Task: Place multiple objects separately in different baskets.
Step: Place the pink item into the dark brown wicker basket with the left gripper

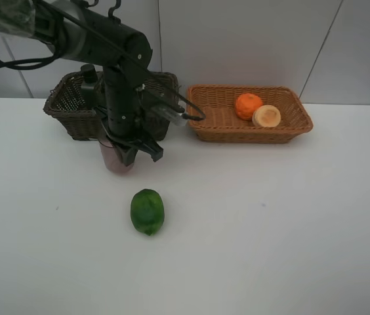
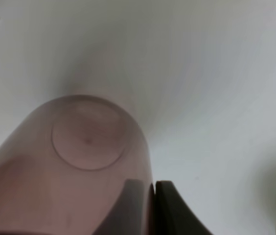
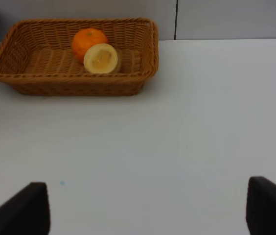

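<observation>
Left gripper point(image 1: 128, 151) pinches the upright cup point(image 1: 111, 161) by its wall, jaws narrow; dark basket point(image 1: 63, 100) just behind; right gripper point(image 3: 145, 208) wide, empty

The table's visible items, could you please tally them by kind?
Fruit: 3 (orange, pale round fruit, green fruit)
Cups: 1 (mauve cup)
Baskets: 2 (dark brown basket, tan basket)
Total: 6; part of the dark brown basket's inside is hidden.
</observation>
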Controlling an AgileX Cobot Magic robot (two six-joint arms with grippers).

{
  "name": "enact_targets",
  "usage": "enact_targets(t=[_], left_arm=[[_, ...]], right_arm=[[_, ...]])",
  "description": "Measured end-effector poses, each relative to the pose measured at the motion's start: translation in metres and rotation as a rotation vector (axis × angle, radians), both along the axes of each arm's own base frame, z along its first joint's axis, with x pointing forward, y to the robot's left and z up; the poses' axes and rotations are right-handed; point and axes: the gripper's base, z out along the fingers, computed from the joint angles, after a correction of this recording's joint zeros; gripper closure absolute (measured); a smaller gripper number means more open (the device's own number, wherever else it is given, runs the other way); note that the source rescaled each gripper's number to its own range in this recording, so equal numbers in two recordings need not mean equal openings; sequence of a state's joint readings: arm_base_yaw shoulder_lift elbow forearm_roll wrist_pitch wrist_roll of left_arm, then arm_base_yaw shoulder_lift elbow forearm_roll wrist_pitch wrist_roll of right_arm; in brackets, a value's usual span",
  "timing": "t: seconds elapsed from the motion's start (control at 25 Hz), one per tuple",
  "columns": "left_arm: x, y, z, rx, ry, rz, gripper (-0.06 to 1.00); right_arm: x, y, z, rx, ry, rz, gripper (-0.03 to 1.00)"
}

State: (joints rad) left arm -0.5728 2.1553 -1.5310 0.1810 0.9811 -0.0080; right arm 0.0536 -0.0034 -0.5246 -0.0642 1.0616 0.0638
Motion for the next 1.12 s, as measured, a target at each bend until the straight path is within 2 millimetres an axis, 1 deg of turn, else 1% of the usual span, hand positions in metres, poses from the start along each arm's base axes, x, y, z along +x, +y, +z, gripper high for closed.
enact_targets(t=[0.32,0.56,0.84,0.96,1.12], left_arm=[[-0.004,0.001,0.028,-0.041,-0.032,0.013,0.94],[-0.009,0.003,0.063,-0.093,-0.099,0.019,0.94],[-0.017,0.007,0.112,-0.184,-0.231,0.011,0.94],[-0.016,0.007,0.121,-0.221,-0.283,0.004,0.94],[-0.013,0.004,0.123,-0.252,-0.325,-0.004,0.94]], right_arm=[[0.0,0.0,0.0,0.0,0.0,0.0,0.26],[0.0,0.0,0.0,0.0,0.0,0.0,0.26],[0.0,0.0,0.0,0.0,0.0,0.0,0.26],[0.0,0.0,0.0,0.0,0.0,0.0,0.26],[0.0,0.0,0.0,0.0,0.0,0.0,0.26]])
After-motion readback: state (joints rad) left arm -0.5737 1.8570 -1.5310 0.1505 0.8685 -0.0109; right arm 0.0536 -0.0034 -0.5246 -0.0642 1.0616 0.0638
